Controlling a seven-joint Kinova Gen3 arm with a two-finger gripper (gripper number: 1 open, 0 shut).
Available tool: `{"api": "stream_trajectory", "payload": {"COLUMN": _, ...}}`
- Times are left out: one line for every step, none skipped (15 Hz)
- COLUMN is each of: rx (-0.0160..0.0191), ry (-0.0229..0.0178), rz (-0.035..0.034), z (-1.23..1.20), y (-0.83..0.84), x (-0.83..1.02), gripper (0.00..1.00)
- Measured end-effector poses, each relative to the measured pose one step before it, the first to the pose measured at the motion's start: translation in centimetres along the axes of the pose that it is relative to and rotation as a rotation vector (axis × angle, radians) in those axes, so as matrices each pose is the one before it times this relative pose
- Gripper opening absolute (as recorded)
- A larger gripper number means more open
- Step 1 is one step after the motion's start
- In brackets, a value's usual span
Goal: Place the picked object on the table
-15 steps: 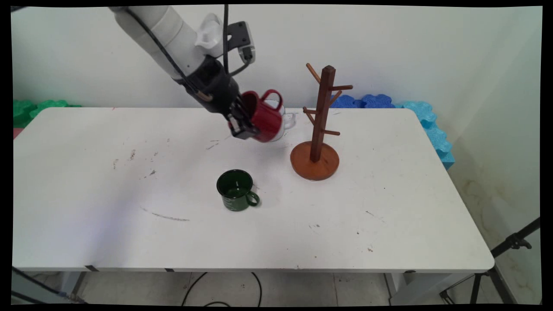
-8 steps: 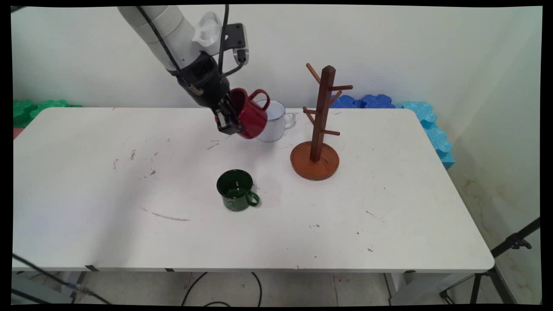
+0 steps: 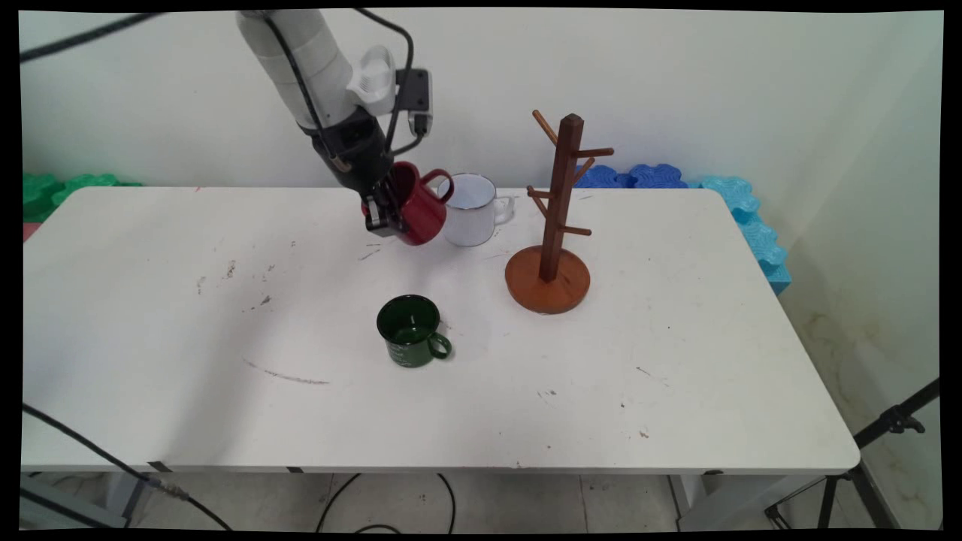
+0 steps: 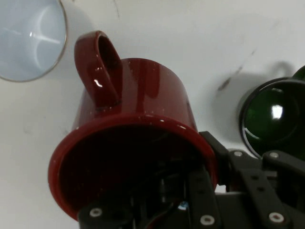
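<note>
Table [image 3: 188, 315]: white, scuffed with dark marks; bears two mugs and a wooden rack.

Arm: white, enters from the upper left, black cables hanging off it; hand angled down and to the right over the table's far side.

Gripper [image 3: 385, 216]: black, two fingers closed on the rim wall of the red mug, one finger inside the cup and one outside, as the hand view shows.

Red mug [image 3: 415, 207]: gripped and carried clear of the table, tilted, mouth turned back toward the hand. Long axis runs away from the fingers, down and to the right. Handle [image 4: 102, 67] on the upper side, pointing toward the white mug. In the hand view [image 4: 133, 143] the open mouth faces the camera.

Green mug [image 3: 409, 329]: upright on the table, nearer the camera than the gripper and well apart from it; handle to the right. In the hand view [image 4: 274, 121] it lies at the right edge.

White mug [image 3: 470, 209]: upright, just right of the red mug, partly overlapped by it in the main view; contact cannot be told. Handle to the right.

Mug tree [image 3: 555, 218]: brown wood, round base, upright post with bare pegs; right of the white mug, near it but apart.
</note>
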Motion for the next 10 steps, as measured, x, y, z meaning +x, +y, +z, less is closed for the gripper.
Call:
{"api": "stream_trajectory", "payload": {"rx": -0.00150, "ry": -0.00921, "rz": 0.00499, "z": 0.379, "y": -0.197, "x": 0.028, "gripper": 0.00}}
{"api": "stream_trajectory", "payload": {"rx": -0.00371, "ry": -0.01391, "rz": 0.00633, "z": 0.581, "y": -0.264, "x": 0.041, "gripper": 0.00}}
{"api": "stream_trajectory", "payload": {"rx": -0.00332, "ry": -0.00914, "rz": 0.00345, "z": 0.386, "y": -0.145, "x": 0.027, "gripper": 0.00}}
{"api": "stream_trajectory", "payload": {"rx": -0.00574, "ry": -0.01342, "rz": 0.00418, "z": 0.583, "y": -0.188, "x": 0.065, "gripper": 0.00}}
{"api": "stream_trajectory", "payload": {"rx": -0.00767, "ry": -0.01484, "rz": 0.00393, "z": 0.670, "y": -0.166, "x": 0.122, "gripper": 0.00}}
{"api": "stream_trajectory", "payload": {"rx": -0.00818, "ry": -0.01384, "rz": 0.00213, "z": 0.692, "y": -0.139, "x": 0.125, "gripper": 0.00}}
{"api": "stream_trajectory", "payload": {"rx": -0.00660, "ry": -0.01059, "rz": 0.00159, "z": 0.576, "y": -0.129, "x": 0.139, "gripper": 0.00}}
{"api": "stream_trajectory", "payload": {"rx": -0.00413, "ry": -0.00675, "rz": 0.00154, "z": 0.387, "y": -0.087, "x": 0.122, "gripper": 0.00}}
{"api": "stream_trajectory", "payload": {"rx": -0.00587, "ry": -0.00913, "rz": 0.00154, "z": 0.571, "y": -0.146, "x": 0.164, "gripper": 0.00}}
{"api": "stream_trajectory", "payload": {"rx": -0.00365, "ry": -0.00572, "rz": 0.00121, "z": 0.367, "y": -0.099, "x": 0.119, "gripper": 0.00}}
